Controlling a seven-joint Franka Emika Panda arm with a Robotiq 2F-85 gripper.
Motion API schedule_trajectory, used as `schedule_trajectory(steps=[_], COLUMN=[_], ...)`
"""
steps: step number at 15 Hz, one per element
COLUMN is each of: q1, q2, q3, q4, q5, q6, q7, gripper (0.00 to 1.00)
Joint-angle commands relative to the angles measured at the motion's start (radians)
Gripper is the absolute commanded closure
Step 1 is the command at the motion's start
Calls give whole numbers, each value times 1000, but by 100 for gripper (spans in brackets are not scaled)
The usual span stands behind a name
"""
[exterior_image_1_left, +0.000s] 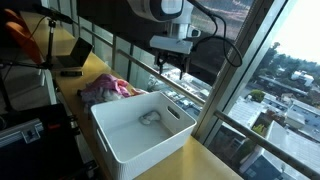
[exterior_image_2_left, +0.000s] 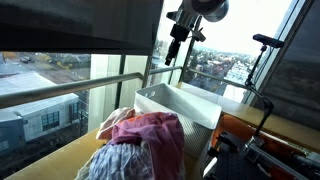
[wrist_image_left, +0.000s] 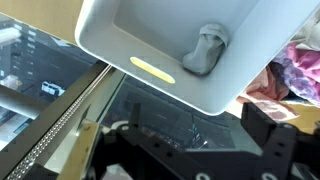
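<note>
My gripper sits closest in the wrist view, fingers spread wide and empty, well above the white bin. The grey cloth lies crumpled inside it; pink clothes lie just beside.

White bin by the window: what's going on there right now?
The robot's gripper hangs in the air near the window-side edge of the white bin, with its jaws open and nothing in them. A small grey cloth lies crumpled on the bin's floor, well clear of the gripper. Next to the bin on the table, a pile of pink and purple clothes sits untouched.
</note>
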Motion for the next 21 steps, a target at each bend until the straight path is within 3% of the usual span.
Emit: schedule_trajectory(steps=[1, 5, 8, 12, 15, 17, 21], q1=[-40, -74, -69, -51, -41, -33, -41], q2=[55, 32, 33, 41, 73, 104, 157], q3=[17, 27, 11, 6, 16, 31, 84], q4=[34, -38, -109, -270, -364, -391, -395], q5=[52, 74, 48, 17, 13, 22, 29], q6=[-64, -131, -97, 87, 298, 447, 619], q7=[-90, -287, -367, -424, -431, -416, -396], gripper=[0, 0, 0, 0, 0, 0, 0])
